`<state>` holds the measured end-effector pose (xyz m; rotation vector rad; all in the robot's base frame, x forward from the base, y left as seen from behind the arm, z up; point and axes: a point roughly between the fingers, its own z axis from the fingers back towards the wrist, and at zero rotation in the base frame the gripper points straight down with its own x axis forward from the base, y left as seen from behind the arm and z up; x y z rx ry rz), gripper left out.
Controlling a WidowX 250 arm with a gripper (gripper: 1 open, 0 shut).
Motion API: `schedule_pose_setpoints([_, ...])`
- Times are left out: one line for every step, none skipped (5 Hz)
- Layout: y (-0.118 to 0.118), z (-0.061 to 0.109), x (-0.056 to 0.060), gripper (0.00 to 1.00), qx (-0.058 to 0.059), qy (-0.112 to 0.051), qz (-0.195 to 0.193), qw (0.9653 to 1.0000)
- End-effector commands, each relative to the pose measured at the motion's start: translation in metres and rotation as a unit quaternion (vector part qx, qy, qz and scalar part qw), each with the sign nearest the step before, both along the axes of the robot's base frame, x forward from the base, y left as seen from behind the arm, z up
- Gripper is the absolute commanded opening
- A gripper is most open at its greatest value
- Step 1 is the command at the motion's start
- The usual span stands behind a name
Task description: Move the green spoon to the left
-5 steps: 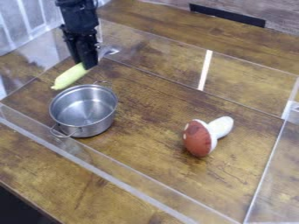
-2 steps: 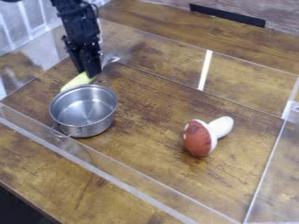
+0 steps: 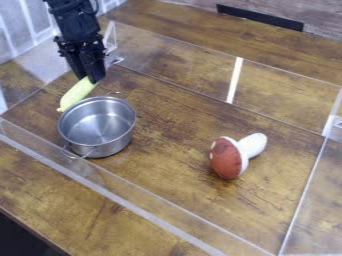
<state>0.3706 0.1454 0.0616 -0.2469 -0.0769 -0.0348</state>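
The green spoon (image 3: 75, 94) is a slim yellow-green piece lying slanted just above the left rim of the round steel pot (image 3: 96, 125). Its upper end disappears between the black fingers of my gripper (image 3: 90, 78), which comes down from the top left and is shut on that end. The spoon's lower tip points down-left toward the table's left side. I cannot tell whether that tip touches the wood.
A red-brown and white mushroom toy (image 3: 234, 153) lies on the wood at the centre right. A clear plastic wall (image 3: 160, 215) runs around the work area, with another clear pane (image 3: 235, 80) behind.
The gripper dipped toward the pot, then shifted left. The spoon's upper end went left with it.
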Motion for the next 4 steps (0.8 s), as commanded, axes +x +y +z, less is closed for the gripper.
schedule_pose_setpoints([0.009,0.059,0.007,1.0,0.031,-0.044,0.011,0.9985])
schedule_pose_setpoints([0.009,0.067,0.01,1.0,0.047,-0.048,0.011,0.9977])
schedule_pose_setpoints([0.006,0.076,0.01,1.0,0.059,-0.059,0.002,0.9965])
schedule_pose_setpoints([0.001,0.088,0.008,1.0,0.067,-0.071,-0.031,0.9947])
